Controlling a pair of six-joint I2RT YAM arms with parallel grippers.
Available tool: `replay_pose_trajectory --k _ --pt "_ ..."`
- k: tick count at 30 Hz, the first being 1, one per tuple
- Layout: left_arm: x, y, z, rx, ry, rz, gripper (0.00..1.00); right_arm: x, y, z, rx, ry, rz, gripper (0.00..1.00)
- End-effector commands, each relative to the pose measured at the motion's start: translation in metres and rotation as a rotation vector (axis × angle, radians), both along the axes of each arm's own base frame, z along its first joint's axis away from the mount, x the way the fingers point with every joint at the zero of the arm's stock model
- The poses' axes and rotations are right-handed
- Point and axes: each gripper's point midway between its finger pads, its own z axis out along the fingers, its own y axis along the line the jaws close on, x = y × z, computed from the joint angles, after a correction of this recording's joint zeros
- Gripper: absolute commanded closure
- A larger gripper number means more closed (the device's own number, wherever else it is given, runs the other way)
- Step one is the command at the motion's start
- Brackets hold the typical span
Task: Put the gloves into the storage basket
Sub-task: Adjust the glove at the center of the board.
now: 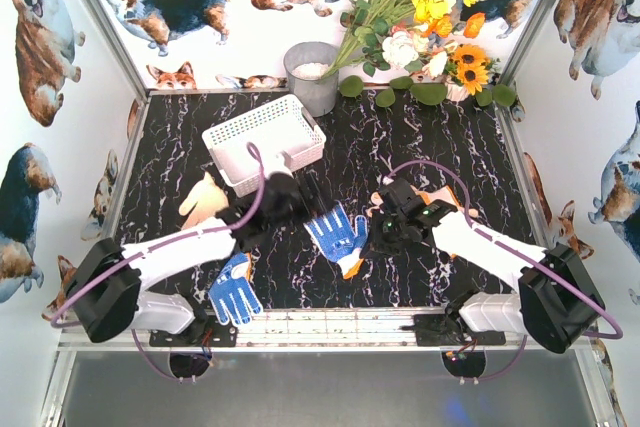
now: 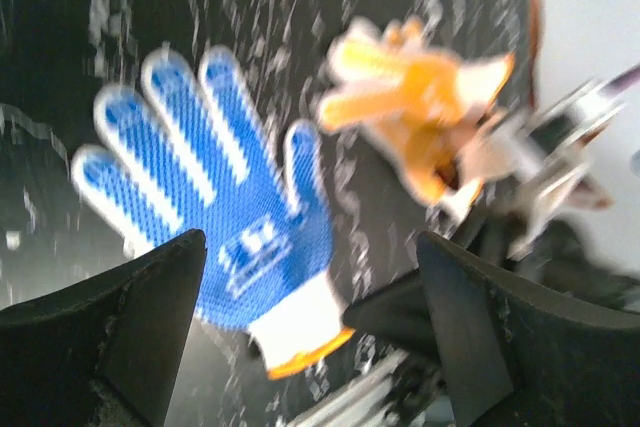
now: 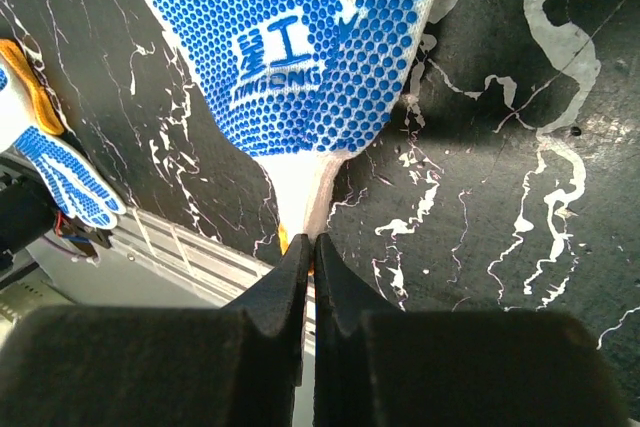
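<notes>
Black marble table [image 1: 420,147], corgi-print walls.

Top view: storage basket [image 1: 232,137] sits at the back with something pale at its near corner, can't tell if it's a glove in there. Four gloves are outside it: cream glove [image 1: 203,202], near blue glove [image 1: 235,289], centre blue glove [image 1: 335,232], orange glove [image 1: 445,197].

Left wrist, blurred: left gripper [image 2: 310,247] fingers wide, empty.

Right wrist: right gripper [image 3: 308,252] pinched tight on the centre blue glove's white cuff.

My read: most of the job is left.
</notes>
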Motion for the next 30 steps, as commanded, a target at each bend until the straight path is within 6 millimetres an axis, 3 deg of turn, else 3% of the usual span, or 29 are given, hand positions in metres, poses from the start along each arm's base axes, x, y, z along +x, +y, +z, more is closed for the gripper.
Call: replay_pose_trajectory --k 1,7,10,13,22,30 --pt "-0.05 -0.005 -0.057 0.092 0.146 -0.067 0.21 0.017 0.01 0.015 0.046 -0.06 -0.038 1.0" --pt "-0.078 -0.028 -0.077 0.002 0.212 -0.095 0.28 0.022 0.013 0.013 0.05 -0.054 -0.071 1.0" --pt "-0.086 -0.038 -0.094 -0.022 0.267 -0.12 0.4 0.023 0.014 0.01 0.048 -0.044 -0.074 1.0" --pt "-0.089 -0.044 -0.104 -0.045 0.295 -0.122 0.45 0.025 0.015 0.01 0.044 -0.041 -0.074 1.0" --pt "-0.086 -0.045 -0.12 -0.051 0.313 -0.092 0.57 0.026 0.016 0.008 0.034 -0.028 -0.068 1.0" --pt "-0.074 -0.023 -0.131 0.076 0.283 -0.007 0.73 0.013 0.024 0.004 0.051 0.014 0.001 1.0"
